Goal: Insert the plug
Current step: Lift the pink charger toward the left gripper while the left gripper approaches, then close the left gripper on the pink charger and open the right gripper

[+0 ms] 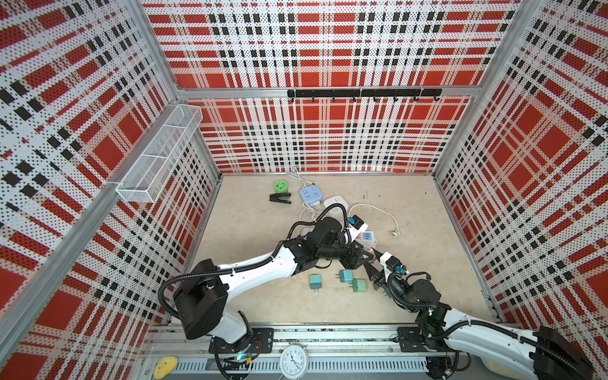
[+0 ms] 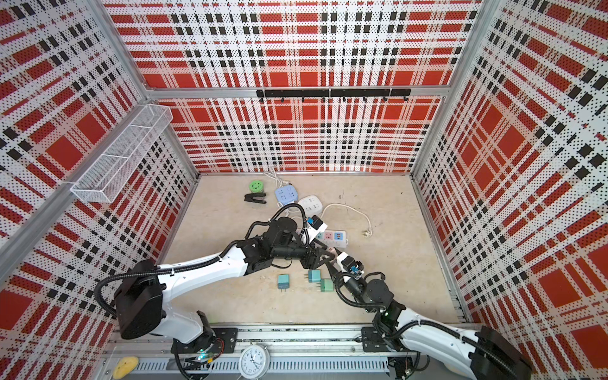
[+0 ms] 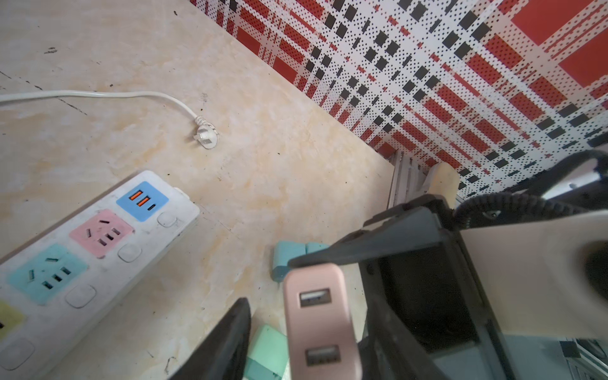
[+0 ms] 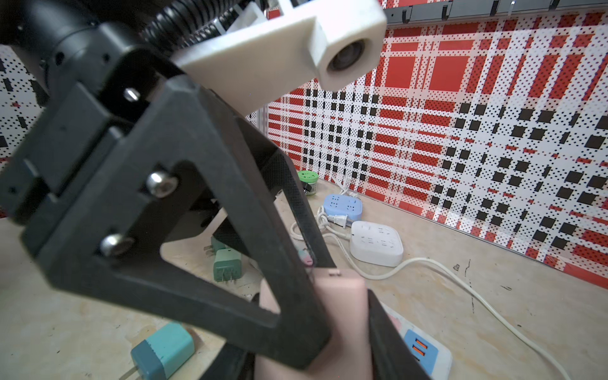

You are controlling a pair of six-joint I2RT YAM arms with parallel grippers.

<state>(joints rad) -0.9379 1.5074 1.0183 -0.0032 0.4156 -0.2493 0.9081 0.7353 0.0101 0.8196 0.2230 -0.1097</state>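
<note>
The right claw (image 4: 312, 292) was clamped on the pink USB charger (image 4: 345, 316), which it held off the surface (image 1: 263, 230). The left claw (image 3: 309, 312) straddled the same charger with its jaws apart, and a gap showed beside one finger (image 3: 230, 339). Just beside the charger lay the white power strip (image 3: 98, 256), its blue USB end nearest. Three teal and green adapters (image 1: 346, 275) sat on the surface near the claws.

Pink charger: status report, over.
Right gripper shut on pink charger. Left gripper open around it, gap at one finger. Charger held above table, not yet in power strip. Green charger lies underneath; visible sockets empty.
</note>
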